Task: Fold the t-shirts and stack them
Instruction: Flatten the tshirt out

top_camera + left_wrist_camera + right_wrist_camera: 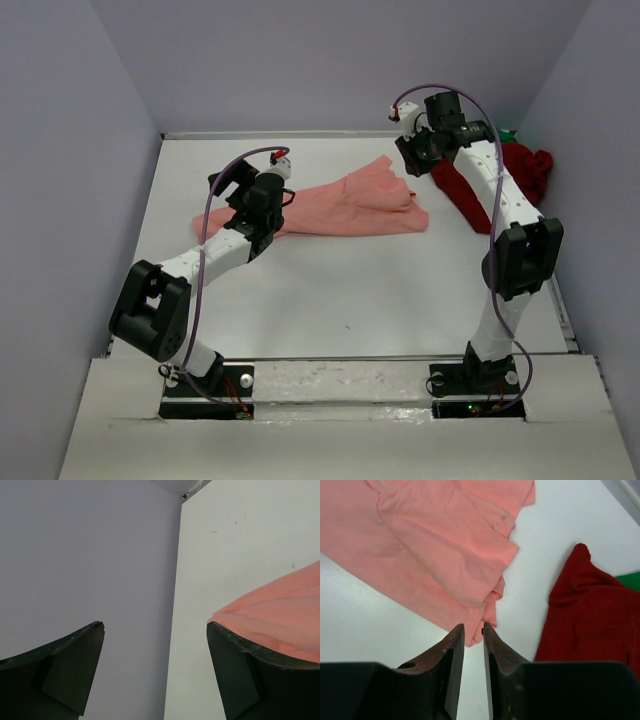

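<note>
The salmon-pink t-shirt [345, 205] lies spread and creased across the middle of the table, its hem corner [487, 612] just beyond my right fingertips. At the back right the dark red t-shirt [520, 170] sits crumpled, with a bit of green t-shirt [508, 133] behind it. My right gripper [473, 627] hovers over the pink shirt's right end [412, 160], its jaws a narrow gap apart with nothing between them. My left gripper [155, 625] stands wide open and empty at the shirt's left end [240, 188]; pink cloth [280, 615] shows beside its right finger.
The left wall [75, 555] is close to the left gripper, and the table's left edge [176, 605] runs between its fingers. The right wall stands just behind the red and green shirts [630, 580].
</note>
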Tool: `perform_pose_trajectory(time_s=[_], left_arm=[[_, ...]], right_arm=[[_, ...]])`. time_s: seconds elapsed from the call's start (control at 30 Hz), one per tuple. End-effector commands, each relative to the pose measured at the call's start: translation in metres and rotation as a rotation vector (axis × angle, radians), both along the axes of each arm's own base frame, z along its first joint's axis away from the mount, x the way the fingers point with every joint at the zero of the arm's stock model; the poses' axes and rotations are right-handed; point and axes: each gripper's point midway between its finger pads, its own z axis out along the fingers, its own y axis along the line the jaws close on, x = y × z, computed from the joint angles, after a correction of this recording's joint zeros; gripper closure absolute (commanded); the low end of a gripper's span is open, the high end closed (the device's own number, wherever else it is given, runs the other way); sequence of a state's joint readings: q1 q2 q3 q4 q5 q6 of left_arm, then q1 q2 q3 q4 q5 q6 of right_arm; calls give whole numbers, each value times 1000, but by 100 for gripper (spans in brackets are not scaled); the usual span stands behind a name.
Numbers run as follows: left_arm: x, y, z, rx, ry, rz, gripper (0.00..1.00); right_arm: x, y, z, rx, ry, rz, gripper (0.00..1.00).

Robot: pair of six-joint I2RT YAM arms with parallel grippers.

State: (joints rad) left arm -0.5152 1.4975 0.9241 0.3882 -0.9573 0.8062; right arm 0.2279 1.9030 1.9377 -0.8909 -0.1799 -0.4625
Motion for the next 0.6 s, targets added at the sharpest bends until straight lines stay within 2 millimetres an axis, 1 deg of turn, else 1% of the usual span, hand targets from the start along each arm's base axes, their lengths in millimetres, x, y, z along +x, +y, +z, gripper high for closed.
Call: perform_pose_trajectory(time_s=[0.0, 0.03, 0.07, 0.13, 0.17, 0.2, 0.27, 0.3, 0.33, 0.37, 0.47, 0.57], left_arm=[[1, 1, 25, -58, -80, 12, 4], [1, 1, 26, -58, -79, 14, 4], [1, 1, 25, -58, -77, 16, 4], [-1, 2, 25, -58, -76, 14, 4], [-2, 3, 24, -56, -73, 13, 3], [-3, 3, 24, -55, -72, 10, 3], [-4, 3, 23, -54, -69, 8, 3], [-4, 3, 23, -54, -70, 6, 3], [-4, 4, 22, -53, -67, 6, 3], [-4, 4, 22, -52, -65, 6, 3], [-3, 4, 21, -52, -66, 8, 3], [-2, 2, 21, -50, -63, 6, 3]], right_arm=[[-6, -9, -43, -43, 109, -8, 68], [-2, -10, -56, -59, 134, -15, 68], [5, -13, -54, -77, 118, -33, 68], [13, -15, -62, -94, 126, -52, 68], [18, -16, -75, -106, 145, -58, 67], [25, -17, -73, -111, 132, -72, 66], [32, -19, -81, -126, 139, -94, 63], [35, -21, -92, -142, 158, -107, 63], [40, -22, -92, -144, 149, -117, 61], [42, -24, -100, -159, 161, -130, 61], [44, -24, -106, -162, 169, -142, 60], [41, -25, -112, -165, 183, -144, 61]])
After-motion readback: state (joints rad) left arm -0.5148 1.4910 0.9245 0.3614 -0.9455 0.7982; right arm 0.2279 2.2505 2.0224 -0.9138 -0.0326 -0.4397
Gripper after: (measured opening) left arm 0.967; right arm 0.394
